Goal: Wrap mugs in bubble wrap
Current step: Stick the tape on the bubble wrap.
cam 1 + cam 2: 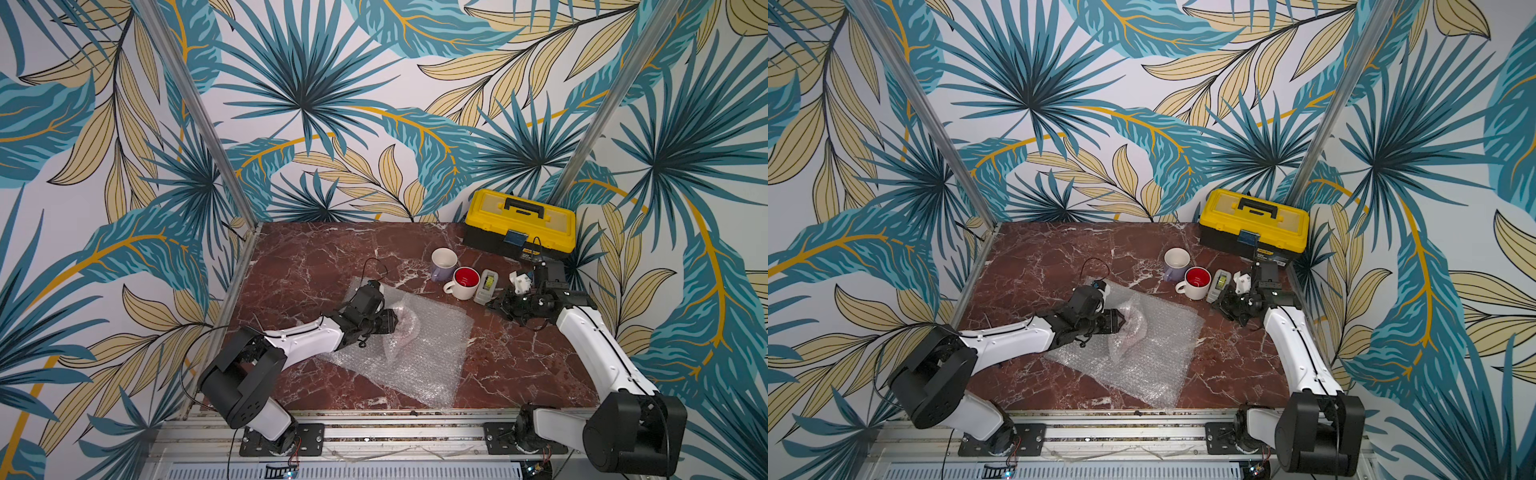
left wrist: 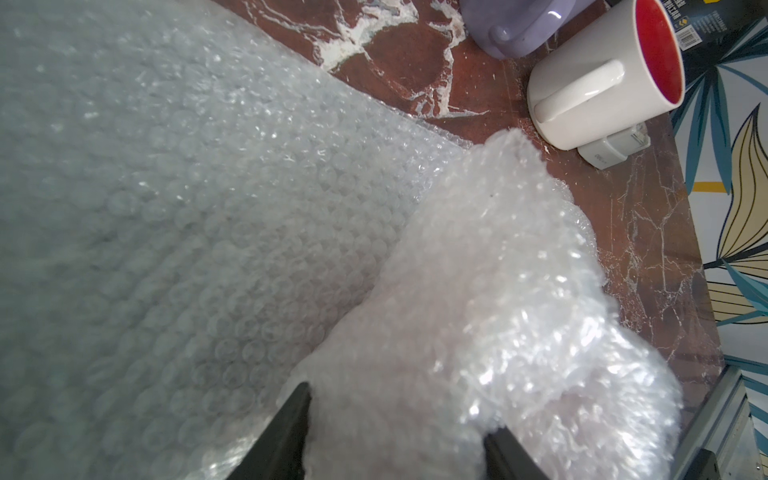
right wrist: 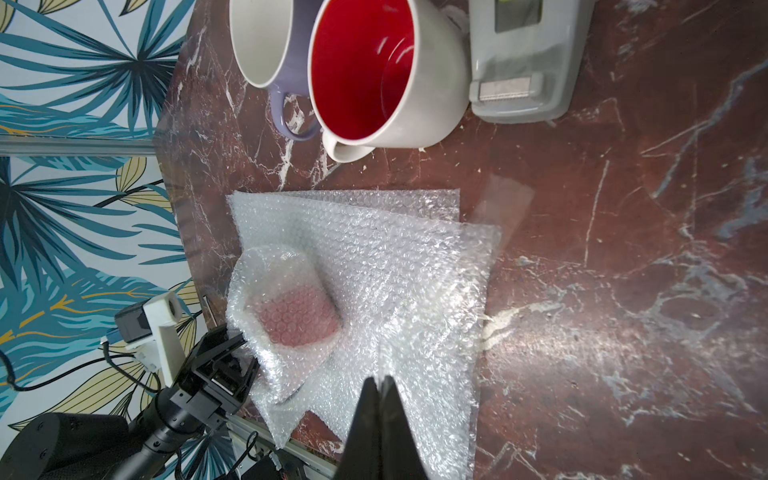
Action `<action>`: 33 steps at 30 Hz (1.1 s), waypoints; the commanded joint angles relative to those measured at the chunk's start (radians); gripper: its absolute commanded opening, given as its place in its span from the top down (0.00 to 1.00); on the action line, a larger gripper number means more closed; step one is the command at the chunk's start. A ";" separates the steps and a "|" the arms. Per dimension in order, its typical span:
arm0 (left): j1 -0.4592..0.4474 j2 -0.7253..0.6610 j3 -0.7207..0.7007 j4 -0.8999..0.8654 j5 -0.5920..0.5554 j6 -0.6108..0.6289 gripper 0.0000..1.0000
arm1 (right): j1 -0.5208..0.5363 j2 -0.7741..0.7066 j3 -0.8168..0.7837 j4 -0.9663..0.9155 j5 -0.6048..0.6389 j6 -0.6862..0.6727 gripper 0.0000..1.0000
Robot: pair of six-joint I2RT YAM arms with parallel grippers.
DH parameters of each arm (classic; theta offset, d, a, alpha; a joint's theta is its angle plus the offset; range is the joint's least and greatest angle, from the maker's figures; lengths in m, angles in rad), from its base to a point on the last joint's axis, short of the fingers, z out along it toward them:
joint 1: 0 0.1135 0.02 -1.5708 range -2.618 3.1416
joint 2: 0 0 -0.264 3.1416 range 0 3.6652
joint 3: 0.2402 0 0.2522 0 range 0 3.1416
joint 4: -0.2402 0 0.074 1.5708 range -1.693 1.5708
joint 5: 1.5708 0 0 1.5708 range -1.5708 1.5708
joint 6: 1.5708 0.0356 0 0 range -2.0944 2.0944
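My left gripper [image 1: 394, 322] [image 2: 399, 432] is part open around a lumpy bundle of bubble wrap [image 1: 406, 328] [image 2: 478, 291], one finger on each side. A red mug [image 3: 296, 320] shows dimly through that bundle. The bundle rests on flat bubble wrap sheets [image 1: 428, 357] [image 3: 415, 266] in the middle of the table. At the back stand a lavender mug [image 1: 443, 264] [image 3: 266, 45] and a white mug with a red inside [image 1: 463, 284] [image 3: 374, 70], both upright and bare. My right gripper [image 1: 500, 306] [image 3: 383, 379] is shut and empty, to the right of the mugs.
A grey tape dispenser [image 1: 487, 286] [image 3: 523, 66] stands against the white mug's right side, close to my right gripper. A yellow and black toolbox [image 1: 519, 222] fills the back right corner. Aluminium frame posts [image 1: 199, 112] rise at the table's back corners.
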 commanded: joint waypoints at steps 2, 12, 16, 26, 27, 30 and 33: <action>-0.013 0.025 0.017 -0.025 0.013 0.014 0.45 | 0.038 0.005 0.050 -0.013 -0.021 0.052 1.00; -0.020 0.028 0.017 -0.005 0.045 0.032 0.44 | 0.237 0.076 0.179 0.083 -0.097 0.181 1.00; -0.022 0.029 0.018 -0.005 0.050 0.035 0.44 | 0.330 0.133 0.224 0.150 -0.112 0.238 1.00; -0.022 0.033 0.020 -0.006 0.050 0.035 0.44 | 0.519 0.306 0.285 0.312 -0.133 0.303 1.00; -0.023 0.033 0.020 -0.006 0.050 0.036 0.44 | 0.531 0.323 0.290 0.329 -0.138 0.304 1.00; -0.022 0.033 0.020 -0.006 0.049 0.034 0.44 | 0.563 0.373 0.304 0.372 -0.161 0.306 1.00; -0.022 0.033 0.020 -0.004 0.050 0.032 0.44 | 0.583 0.410 0.314 0.392 -0.178 0.303 1.00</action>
